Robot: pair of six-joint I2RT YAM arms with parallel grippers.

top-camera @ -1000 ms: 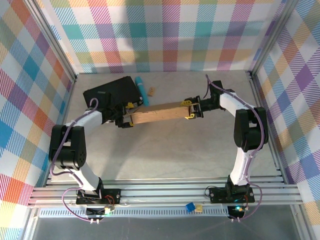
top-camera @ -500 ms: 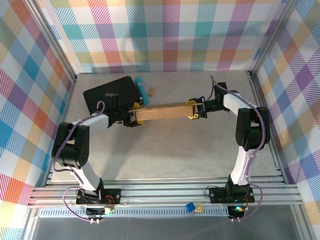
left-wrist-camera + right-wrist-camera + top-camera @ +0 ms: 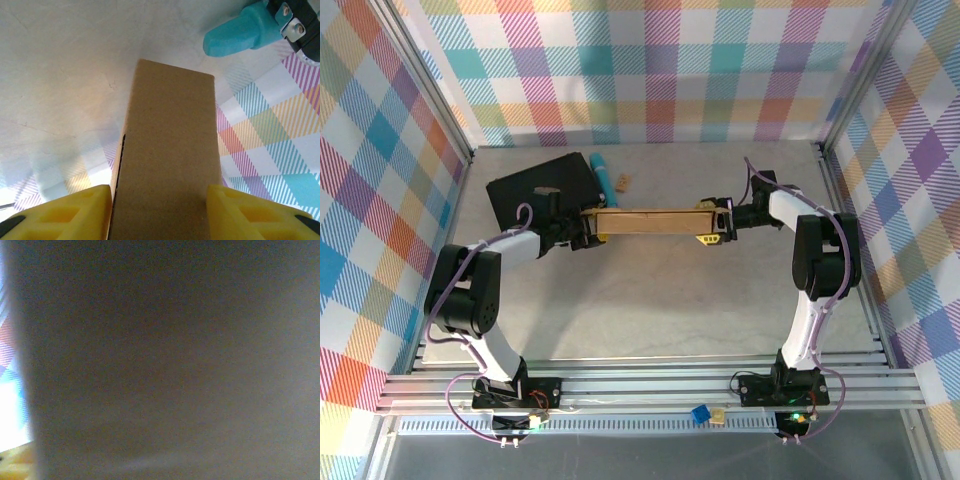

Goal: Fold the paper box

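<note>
Evidently light, stiff yet crushable, the paper box (image 3: 655, 221) beside the black case (image 3: 535, 187) wants end grips: left gripper (image 3: 159, 202) pinches one end; right gripper (image 3: 713, 222) has its jaws around the other.

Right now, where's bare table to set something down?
Free: the wide table strip between the paper box and the arm bases; also the back right corner behind the right gripper. Crowded: back left, where black case, teal tool and left gripper bunch up.
</note>
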